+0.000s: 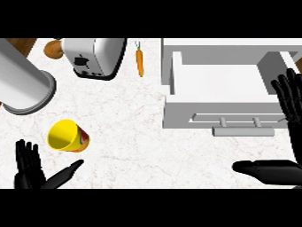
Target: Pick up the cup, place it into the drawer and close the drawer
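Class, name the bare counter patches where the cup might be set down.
Bare marble lies between the yellow cup and the open drawer, and below the carrot. Crowded: the top left, with toaster and grey canister.

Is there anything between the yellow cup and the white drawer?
No. In the head view, only bare white marble counter lies between the upright yellow cup and the open white drawer.

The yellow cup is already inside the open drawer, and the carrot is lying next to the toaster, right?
Not quite. The head view shows the yellow cup standing on the counter near the left hand, not in the open drawer. The carrot does lie next to the toaster.
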`<state>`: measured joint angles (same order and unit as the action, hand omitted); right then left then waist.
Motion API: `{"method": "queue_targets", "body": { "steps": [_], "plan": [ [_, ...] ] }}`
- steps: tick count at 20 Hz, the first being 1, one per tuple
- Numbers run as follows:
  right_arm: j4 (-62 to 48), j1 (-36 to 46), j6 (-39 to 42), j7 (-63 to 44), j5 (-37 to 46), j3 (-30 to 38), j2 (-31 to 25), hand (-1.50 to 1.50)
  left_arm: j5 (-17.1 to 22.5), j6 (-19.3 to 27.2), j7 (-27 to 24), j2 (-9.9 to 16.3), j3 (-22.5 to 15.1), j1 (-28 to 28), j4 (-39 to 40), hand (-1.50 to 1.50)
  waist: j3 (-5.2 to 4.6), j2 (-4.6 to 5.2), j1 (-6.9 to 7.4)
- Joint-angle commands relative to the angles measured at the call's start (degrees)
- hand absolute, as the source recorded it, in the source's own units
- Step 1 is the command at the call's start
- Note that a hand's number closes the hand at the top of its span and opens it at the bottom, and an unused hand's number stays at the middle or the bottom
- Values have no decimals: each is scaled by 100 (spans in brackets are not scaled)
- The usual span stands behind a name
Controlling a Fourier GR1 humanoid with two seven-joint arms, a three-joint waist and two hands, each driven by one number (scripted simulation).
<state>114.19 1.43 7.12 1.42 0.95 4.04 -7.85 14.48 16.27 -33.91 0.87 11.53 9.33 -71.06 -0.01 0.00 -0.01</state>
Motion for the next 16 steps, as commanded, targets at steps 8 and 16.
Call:
{"method": "queue_targets", "body": {
  "steps": [8, 16],
  "plan": [
    [-441, -126, 327, 575, -258, 415, -99, -150, 298, -473, -1552, 161, 630, -975, 2132, -150, 0, 3, -15],
    [-82, 236, 379, -191, -312, 390, -174, -150, 431, -1059, -2674, 604, 988, -1767, 4246, -150, -3, 4, -22]
  ]
}}
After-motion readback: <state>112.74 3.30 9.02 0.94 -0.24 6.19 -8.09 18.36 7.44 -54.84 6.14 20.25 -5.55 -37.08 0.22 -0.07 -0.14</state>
